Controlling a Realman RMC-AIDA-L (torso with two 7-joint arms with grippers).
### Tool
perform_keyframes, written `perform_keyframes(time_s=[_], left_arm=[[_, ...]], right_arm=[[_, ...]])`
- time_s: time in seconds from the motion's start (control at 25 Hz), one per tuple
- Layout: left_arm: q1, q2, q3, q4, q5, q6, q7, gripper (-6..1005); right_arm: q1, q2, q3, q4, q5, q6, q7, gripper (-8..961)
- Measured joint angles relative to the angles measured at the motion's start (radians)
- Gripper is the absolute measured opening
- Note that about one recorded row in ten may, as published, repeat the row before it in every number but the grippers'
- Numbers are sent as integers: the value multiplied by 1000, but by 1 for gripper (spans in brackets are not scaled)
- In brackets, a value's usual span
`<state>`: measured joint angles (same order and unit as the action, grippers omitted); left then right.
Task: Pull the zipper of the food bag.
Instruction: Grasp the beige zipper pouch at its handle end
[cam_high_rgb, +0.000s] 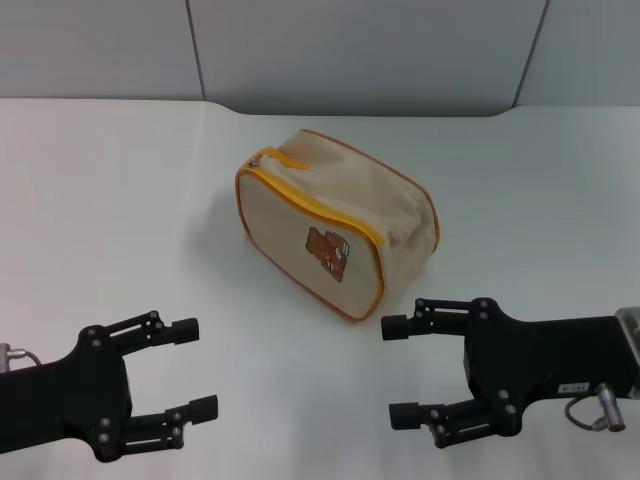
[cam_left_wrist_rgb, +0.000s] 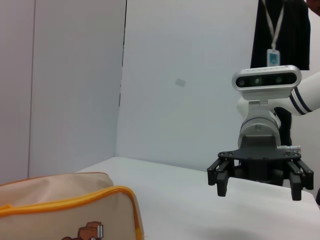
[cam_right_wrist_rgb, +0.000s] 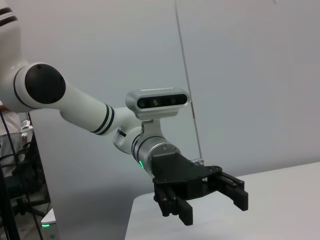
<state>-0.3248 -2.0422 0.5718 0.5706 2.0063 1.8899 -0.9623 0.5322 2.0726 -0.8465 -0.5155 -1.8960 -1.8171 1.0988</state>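
Note:
The beige food bag (cam_high_rgb: 335, 215) with orange piping and a brown bear print (cam_high_rgb: 328, 250) stands in the middle of the white table. Its yellow zipper (cam_high_rgb: 320, 208) runs along the top front edge, with the small silver pull tab (cam_high_rgb: 254, 160) at the far left corner beside the orange strap loop (cam_high_rgb: 288, 159). My left gripper (cam_high_rgb: 197, 368) is open and empty, in front of the bag and to its left. My right gripper (cam_high_rgb: 396, 371) is open and empty, close in front of the bag's right end. The left wrist view shows the bag's corner (cam_left_wrist_rgb: 65, 210) and the right gripper (cam_left_wrist_rgb: 260, 182).
The white table (cam_high_rgb: 120, 220) spreads all round the bag, with grey wall panels (cam_high_rgb: 350, 50) behind it. The right wrist view shows only my left arm and its gripper (cam_right_wrist_rgb: 215, 206). A person with a lanyard (cam_left_wrist_rgb: 280, 30) stands beyond the table.

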Motion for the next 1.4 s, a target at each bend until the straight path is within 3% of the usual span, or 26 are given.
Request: perform_keyframes(time_s=[0.32, 0.56, 0.6, 0.68, 0.76, 0.8, 0.92, 1.0, 1.04, 1.2, 1.4], left_arm=[[2, -16, -16, -2, -7, -50, 1, 808], [-9, -29, -149, -59, -16, -173, 131, 809], [-34, -29, -193, -92, -31, -252, 178, 809], [-47, -29, -201, -103, -37, -285, 191, 809], [-85, -29, -208, -125, -50, -363, 215, 809], [-141, -30, -206, -136, -52, -460, 231, 809], [-187, -31, -205, -150, -49, -547, 251, 809], [-248, -31, -191, -181, -46, -666, 285, 809], [-248, -31, -191, -181, -46, -666, 285, 808], [-356, -32, -44, -219, -44, -879, 304, 808], [-413, -36, 26, -231, -49, -922, 316, 803]], right_arm=[[-5, -1, 37, -26, -1, 1, -14, 842], [-5, -6, 42, -26, -7, 1, -16, 842], [-5, -8, 41, -26, -8, 1, -16, 842], [-5, -8, 41, -26, -9, 1, -14, 842], [-9, -9, 41, -26, -10, 0, -13, 843], [-14, -7, 37, -25, -10, -3, -11, 843], [-15, -7, 33, -21, -11, -7, -8, 843], [-25, -4, 31, -16, -11, -9, -6, 843], [-25, -4, 31, -16, -11, -9, -6, 843], [-39, 0, 30, -15, -11, -11, -3, 842], [-42, 1, 29, -13, -11, -13, -1, 843]])
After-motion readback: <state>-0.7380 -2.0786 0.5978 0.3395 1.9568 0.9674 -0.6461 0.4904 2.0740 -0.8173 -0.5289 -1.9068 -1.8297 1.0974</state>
